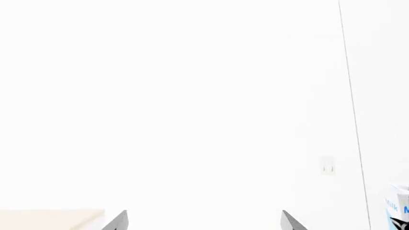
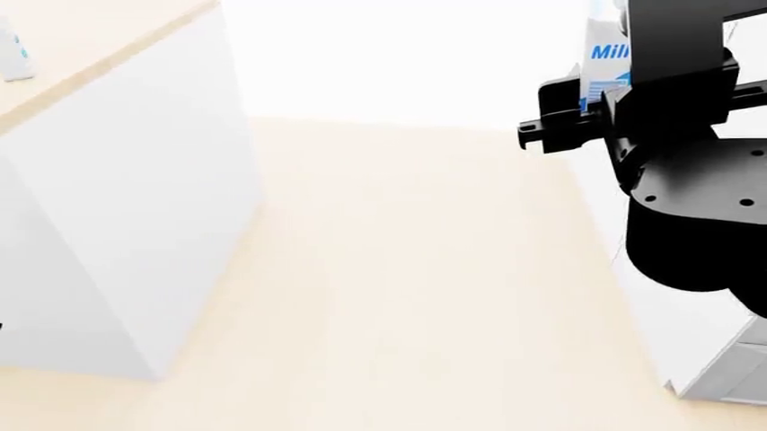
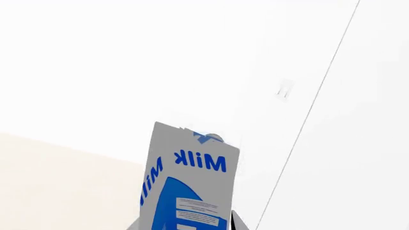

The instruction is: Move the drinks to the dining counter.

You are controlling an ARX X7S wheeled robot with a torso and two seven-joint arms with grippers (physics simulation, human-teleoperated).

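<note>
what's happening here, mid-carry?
Yes. The right claw is shut on the Milk carton and holds it up in the air, off any surface. The left claw is open and empty. In the head view the dining counter sits ahead on the robot's left, with the edge of another drink on it at the frame edge. The Milk carton is not yet on it.

You see a white wall point(image 1: 191, 96) with a small outlet point(image 1: 327, 166) beside a thin vertical seam point(image 1: 351, 96), and pale beige floor point(image 2: 419, 296) below.
</note>
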